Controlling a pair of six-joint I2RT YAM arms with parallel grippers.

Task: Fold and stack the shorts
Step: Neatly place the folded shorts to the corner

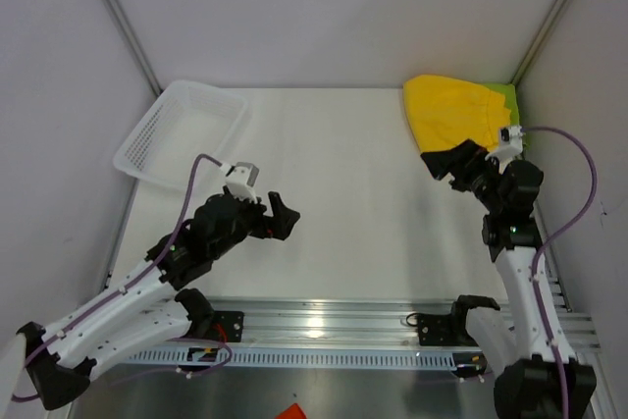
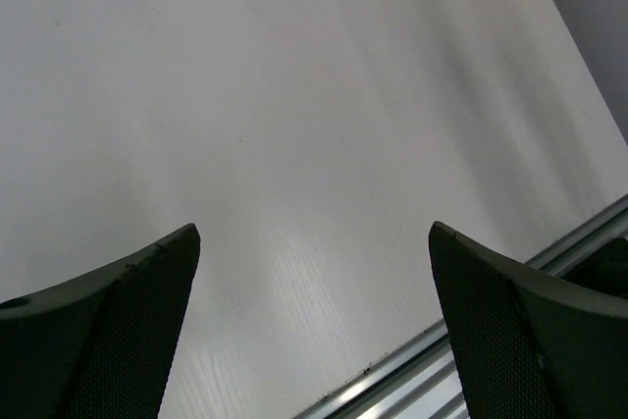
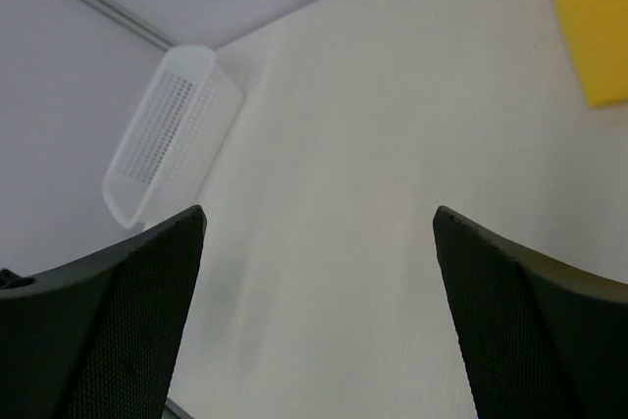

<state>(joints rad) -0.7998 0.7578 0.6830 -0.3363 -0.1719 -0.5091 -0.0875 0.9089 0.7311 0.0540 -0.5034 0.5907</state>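
Top external view first. What are the two grippers doing, close to us? (Mia)

The left gripper point(image 1: 285, 217) hangs over the table point(image 1: 343, 179), near the middle, toward 8 o'clock. Its jaws are wide apart and hold nothing. The right gripper point(image 1: 448, 168) is at 3 o'clock. It is wide apart and holds nothing too. It sits just beside the near edge of the yellow shorts point(image 1: 451, 113). (Ben)

Where are the shorts? (Mia)

Far back in the corner, at 2 o'clock. The yellow pair lies on top in a small neat shape. The green shorts point(image 1: 504, 95) peek out from under it. The basket point(image 1: 182, 130) stands at 10 o'clock. (Ben)

So is the job done? (Mia)

I think so. Both pairs look folded and stacked. I can't tell how tidy the green pair is underneath. (Ben)
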